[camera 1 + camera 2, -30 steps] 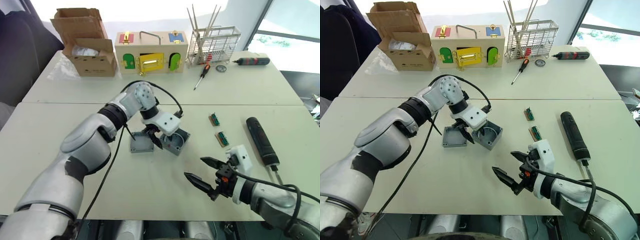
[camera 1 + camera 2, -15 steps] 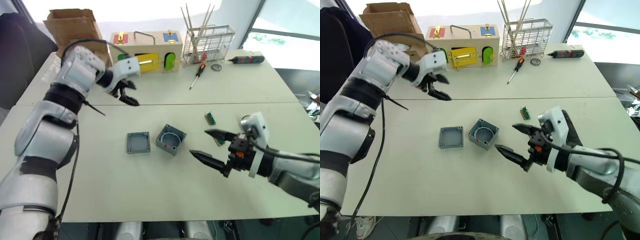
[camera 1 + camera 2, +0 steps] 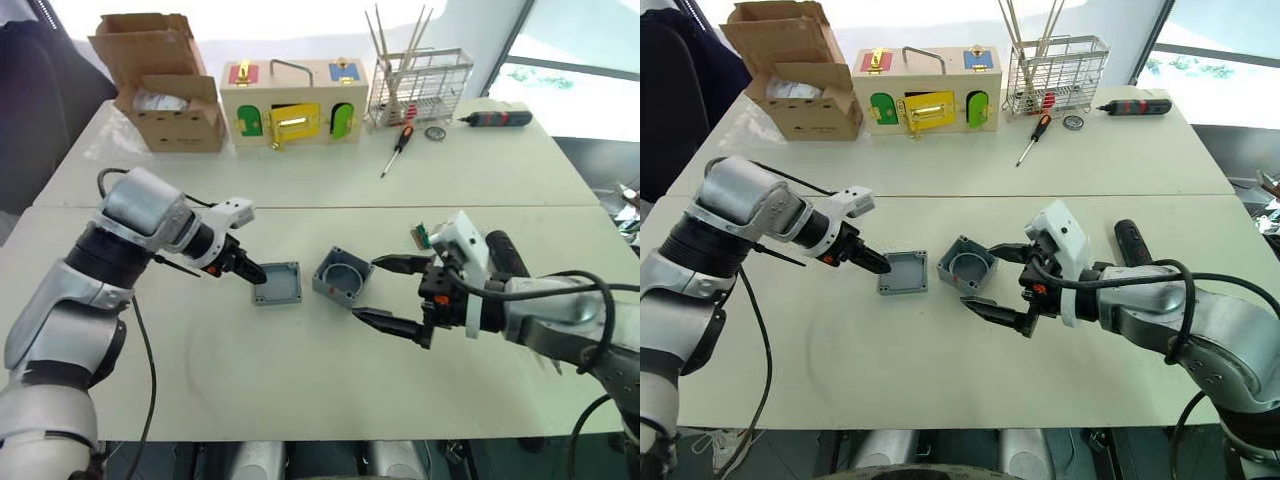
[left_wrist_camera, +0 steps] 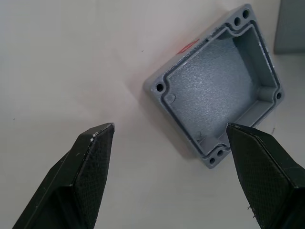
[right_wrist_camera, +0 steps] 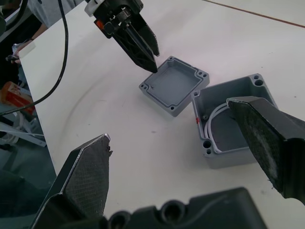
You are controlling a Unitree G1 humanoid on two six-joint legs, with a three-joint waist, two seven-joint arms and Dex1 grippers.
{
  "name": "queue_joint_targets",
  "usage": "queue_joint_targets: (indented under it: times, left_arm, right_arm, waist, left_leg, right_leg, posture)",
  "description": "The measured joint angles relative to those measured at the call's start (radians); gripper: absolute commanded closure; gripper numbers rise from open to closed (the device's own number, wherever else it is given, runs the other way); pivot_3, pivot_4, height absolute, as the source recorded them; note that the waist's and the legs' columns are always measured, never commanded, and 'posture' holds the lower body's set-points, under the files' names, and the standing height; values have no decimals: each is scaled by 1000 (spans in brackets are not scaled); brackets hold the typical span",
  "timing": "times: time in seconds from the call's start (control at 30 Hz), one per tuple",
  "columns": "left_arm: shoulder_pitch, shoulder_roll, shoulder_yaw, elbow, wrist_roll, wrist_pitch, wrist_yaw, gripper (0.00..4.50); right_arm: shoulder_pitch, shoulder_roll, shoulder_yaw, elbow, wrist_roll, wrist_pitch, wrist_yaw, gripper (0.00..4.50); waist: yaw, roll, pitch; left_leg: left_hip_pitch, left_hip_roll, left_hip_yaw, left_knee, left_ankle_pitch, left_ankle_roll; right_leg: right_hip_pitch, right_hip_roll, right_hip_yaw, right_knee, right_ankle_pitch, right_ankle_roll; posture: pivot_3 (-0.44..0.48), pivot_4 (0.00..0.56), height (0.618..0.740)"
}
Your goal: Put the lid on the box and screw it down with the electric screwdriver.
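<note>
Grey and shallow, the lid point(image 3: 277, 283) lies hollow side up on the white table point(image 3: 300, 380), just left of the deeper grey box point(image 3: 340, 279), which sits open with a white cable coiled inside. Off the lid's left edge, the left gripper point(image 3: 869, 262) is spread wide, its fingertips near the rim, holding nothing. On the box's right, the right gripper point(image 3: 386, 294) gapes wide and empty. Behind that arm lies the black electric screwdriver point(image 3: 503, 252), partly hidden.
</note>
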Motion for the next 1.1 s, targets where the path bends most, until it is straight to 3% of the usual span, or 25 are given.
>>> queue_joint_targets:
  times: [0.27,0.37,0.57,0.7,0.83,0.93,1.1]
  left_arm:
    - [-8,-31,3,49,-235,0,317,679]
    - [-9,-52,3,52,-276,-1,396,1496]
    - [14,-83,24,30,-353,-2,524,4470]
    - [26,-105,57,36,-391,0,589,4470]
    - [53,-95,67,-35,-335,-14,582,4470]
    - [52,-17,-3,-104,-169,-219,474,4470]
    - [53,-61,111,-79,-11,-560,375,4470]
  right_arm:
    - [44,51,2,-38,3,4,-92,0]
    - [53,56,-1,-46,3,5,-113,0]
    - [120,-148,-267,-71,107,58,-96,0]
    - [137,-178,-342,-69,157,56,-73,0]
    - [94,-103,-339,-17,184,-4,-95,0]
    - [-30,-11,-273,59,134,-48,-152,0]
    - [-155,188,-204,220,148,-63,-274,0]
  waist:
    - [14,1,-2]
    - [21,4,-3]
    - [18,4,-3]
    - [20,4,-3]
    - [19,4,-3]
    - [12,2,-2]
    - [17,2,-2]
  left_leg:
    - [1,-1,1,0,1,-2]
    - [2,-2,1,0,2,-3]
    - [4,-4,0,0,1,-1]
    - [8,-4,0,-1,-2,4]
    - [9,-4,1,-1,-2,3]
    - [9,-3,2,-4,3,-5]
    - [0,-2,2,-4,4,-6]
  right_leg:
    - [1,-1,2,0,0,0]
    - [2,-1,2,0,0,0]
    - [8,-2,2,-3,0,0]
    - [11,-2,2,-4,0,0]
    - [11,-2,3,-3,0,0]
    - [8,-1,4,-4,0,0]
    - [-1,-1,3,-4,0,0]
  posture:
    - [0,150,730]
    - [0,150,730]
    - [0,150,730]
    - [0,150,730]
    - [0,150,730]
    - [0,150,730]
    - [0,150,730]
